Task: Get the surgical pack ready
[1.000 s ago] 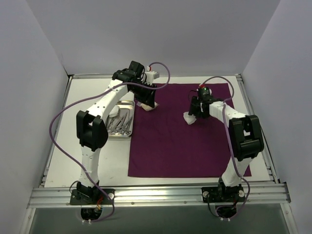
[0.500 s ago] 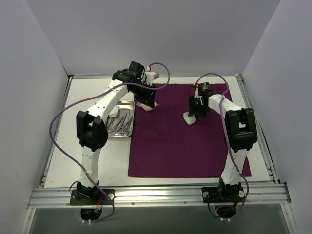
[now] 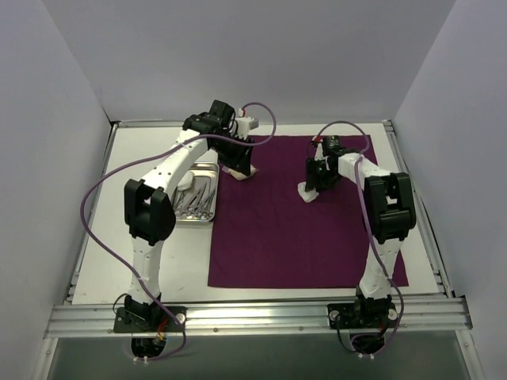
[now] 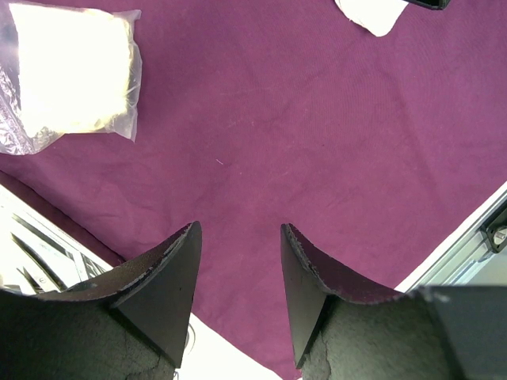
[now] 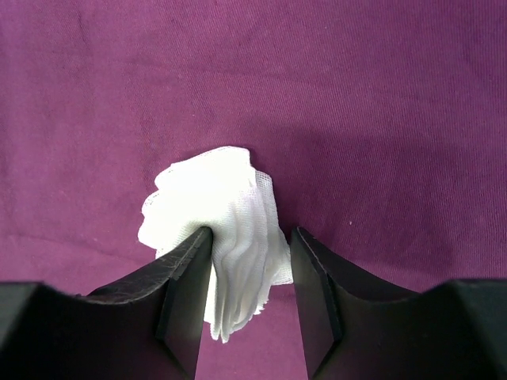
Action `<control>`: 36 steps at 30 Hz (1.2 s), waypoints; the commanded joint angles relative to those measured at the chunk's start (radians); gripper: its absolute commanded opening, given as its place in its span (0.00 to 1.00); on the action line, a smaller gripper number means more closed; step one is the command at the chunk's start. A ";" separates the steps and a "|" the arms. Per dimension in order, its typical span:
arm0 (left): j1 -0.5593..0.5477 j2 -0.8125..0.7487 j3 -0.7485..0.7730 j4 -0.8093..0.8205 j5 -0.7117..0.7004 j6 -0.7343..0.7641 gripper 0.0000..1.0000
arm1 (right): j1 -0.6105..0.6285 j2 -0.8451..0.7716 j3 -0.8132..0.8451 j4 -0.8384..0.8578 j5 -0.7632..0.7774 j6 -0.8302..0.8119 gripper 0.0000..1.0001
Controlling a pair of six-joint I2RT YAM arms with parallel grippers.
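Right wrist view: the right tool [image 5: 252, 241] is pinching a crumpled white gauze pad [image 5: 210, 198] lying on the finely ribbed purple cloth [image 5: 364, 95]. The left tool [image 4: 238, 237] is hanging open above it, near a clear-bagged pad [image 4: 71, 75].

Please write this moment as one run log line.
left end effector: open, empty, over purple cloth | right end effector: straddles gauze pad on cloth, grip unclear

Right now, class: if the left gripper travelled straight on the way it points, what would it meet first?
The left gripper would meet bare purple cloth; the bagged gauze lies aside, probably clear.
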 commanded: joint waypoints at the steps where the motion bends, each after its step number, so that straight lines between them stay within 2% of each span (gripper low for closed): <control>1: 0.008 -0.040 -0.005 0.027 -0.007 0.010 0.54 | 0.009 0.058 -0.006 -0.053 0.047 -0.046 0.40; 6: 0.012 -0.039 -0.007 0.032 -0.005 0.010 0.54 | 0.009 0.057 -0.034 -0.047 0.022 -0.054 0.36; 9: 0.014 -0.039 -0.007 0.033 -0.005 0.008 0.54 | 0.009 0.049 -0.052 -0.044 0.005 -0.059 0.18; 10: 0.014 -0.039 -0.007 0.033 -0.005 0.008 0.54 | 0.010 0.046 -0.058 -0.044 0.005 -0.059 0.08; 12: 0.015 -0.040 -0.008 0.033 -0.005 0.010 0.54 | 0.010 0.034 -0.055 -0.048 0.008 -0.062 0.00; 21: 0.025 -0.043 -0.004 0.032 -0.011 0.014 0.54 | 0.012 -0.034 0.052 -0.113 -0.008 -0.070 0.00; 28: 0.057 -0.054 0.004 0.030 -0.021 0.019 0.54 | 0.016 -0.140 0.119 -0.122 -0.032 -0.016 0.00; 36: 0.110 -0.062 0.007 0.027 -0.010 0.008 0.54 | 0.029 -0.172 0.211 -0.128 -0.042 0.065 0.00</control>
